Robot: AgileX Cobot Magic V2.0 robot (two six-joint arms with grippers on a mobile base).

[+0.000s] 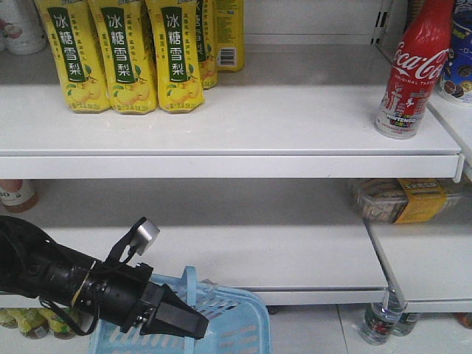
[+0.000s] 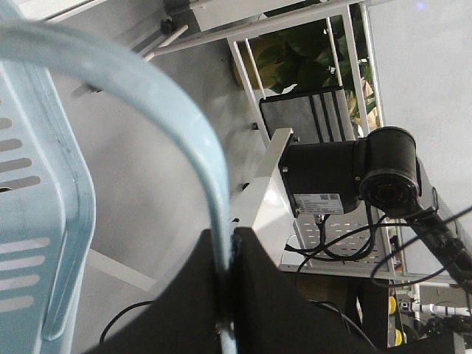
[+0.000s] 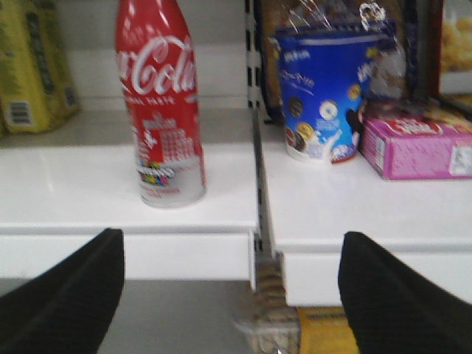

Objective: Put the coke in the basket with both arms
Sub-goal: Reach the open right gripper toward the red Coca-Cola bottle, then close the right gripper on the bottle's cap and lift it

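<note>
The left arm (image 1: 51, 276) comes in low from the left edge of the front view and stretches rightward with a slight downward slope, its wrist nearly straight and a small grey module (image 1: 145, 232) standing up on a bracket above it. Its left pincer (image 1: 193, 323) points right and down over the basket (image 1: 251, 328), which sits at the bottom of that view below the lower shelf board. The left wrist view shows the black fingers (image 2: 184, 302) pressed together on the pale blue swing handle (image 2: 169, 110), which arches up out of the grip and over towards the basket's slotted wall. The right arm appears only through its own wrist camera. There the right pincer (image 3: 232, 237) is held level and aimed straight at the shelving, spread wide with one ribbed black finger in each lower corner and nothing between them. The coke (image 1: 411, 70) stands upright at the right end of the upper bench (image 1: 221, 125), close to its front edge, well apart from the yellow bottles (image 1: 122, 55) at the left. It is clear of both pincers. Beside it, past the upright, are a blue tub (image 3: 324, 96) and a pink box (image 3: 417, 144).
</note>
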